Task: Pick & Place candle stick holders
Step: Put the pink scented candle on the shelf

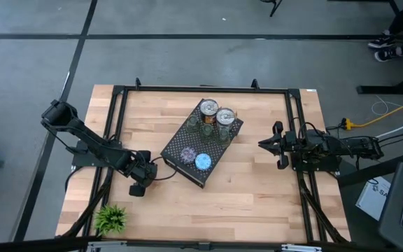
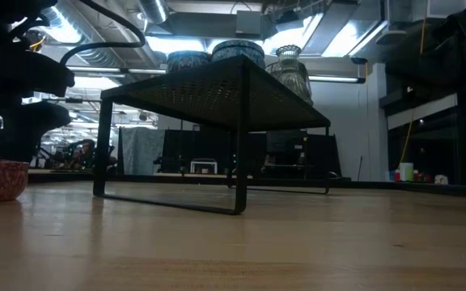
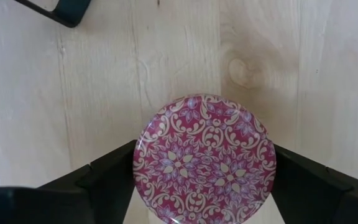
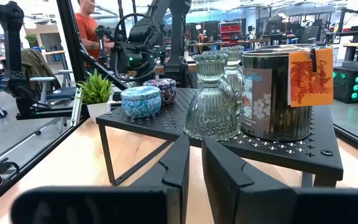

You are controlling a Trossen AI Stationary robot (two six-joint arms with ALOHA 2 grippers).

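Straddling the pink holder with the left pincer, fingers apart on either side of the round lid and not seen clamped on it; holder sitting on the wooden surface just beside the near corner of the black perforated stand. Resting well off to the other side, near the surface's edge: right pincer, fingers drawn together on nothing, pointed at the stand.

Likely trouble from here: squeezing a smooth round wall off-centre and squirting the tin sideways across the wood; closing too low and scraping the planks; lifting with too light a hold and dropping the tin; swinging up too close and clipping the stand's edge, or nudging the pieces already crowded on top.

Materials and shapes:
- pink holder: low round tin, glossy domed lid, magenta with a cream floral scroll pattern, slippery-looking
- on the stand: a blue patterned round tin, a purple one behind it, ribbed clear-green glass holders with waisted necks, two metallic can-like cylinders, one with an orange paper tag
- stand: thin black sheet metal, perforated, on slim bent legs
- surface: pale butcher-block strips with visible grain and a knot, matt
- small green plant near the front corner, clear of the work
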